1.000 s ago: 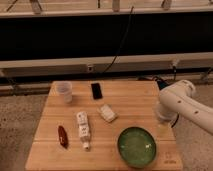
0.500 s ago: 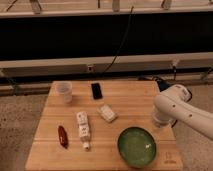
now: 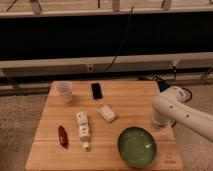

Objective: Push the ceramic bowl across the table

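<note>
**Gripper.** The gripper [image 3: 160,121] is found at the lower end of the white arm [image 3: 186,113], over the table's right edge about midway along it. Whether it is open or closed cannot be told, since it is hidden by the arm's end segment. No contact with the bowl is observed; a strip of bare wood is seen between them.

**Task object.** The ceramic bowl [image 3: 136,146] is seated upright near the near right corner of the table [image 3: 127,98], close to the near edge. It is green with a darker rim and appears empty.

**Other items.**
- A small logo [image 3: 170,161] is noted at the near right corner, just beside the bowl.
- A white packet [image 3: 107,113] lies near the table's centre.
- A white bottle [image 3: 83,130] is laid on its side left of centre, pointing at the near edge.
- A reddish-brown object [image 3: 62,136] lies towards the left edge.
- A translucent cup [image 3: 64,91] stands near the far left corner.
- A flat black object [image 3: 96,90] lies by the far edge.
</note>
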`<action>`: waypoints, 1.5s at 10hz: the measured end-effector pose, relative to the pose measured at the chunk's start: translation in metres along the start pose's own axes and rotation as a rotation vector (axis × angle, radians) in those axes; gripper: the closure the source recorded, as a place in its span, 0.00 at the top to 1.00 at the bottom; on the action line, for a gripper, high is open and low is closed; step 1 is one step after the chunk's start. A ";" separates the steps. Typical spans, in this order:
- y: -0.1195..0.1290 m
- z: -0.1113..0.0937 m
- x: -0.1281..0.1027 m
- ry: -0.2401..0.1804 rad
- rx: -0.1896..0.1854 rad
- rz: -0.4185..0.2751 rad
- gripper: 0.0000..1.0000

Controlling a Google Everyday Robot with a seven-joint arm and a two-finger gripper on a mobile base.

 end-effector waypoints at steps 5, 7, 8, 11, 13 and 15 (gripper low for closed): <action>0.013 0.017 -0.006 0.001 -0.051 -0.010 0.04; 0.017 0.021 -0.009 0.004 -0.063 -0.018 0.04; 0.020 0.022 -0.011 0.006 -0.068 -0.021 0.04; 0.032 0.032 -0.025 0.008 -0.096 -0.046 0.04; 0.034 0.038 -0.032 0.011 -0.104 -0.057 0.04; 0.037 0.044 -0.034 0.014 -0.105 -0.062 0.04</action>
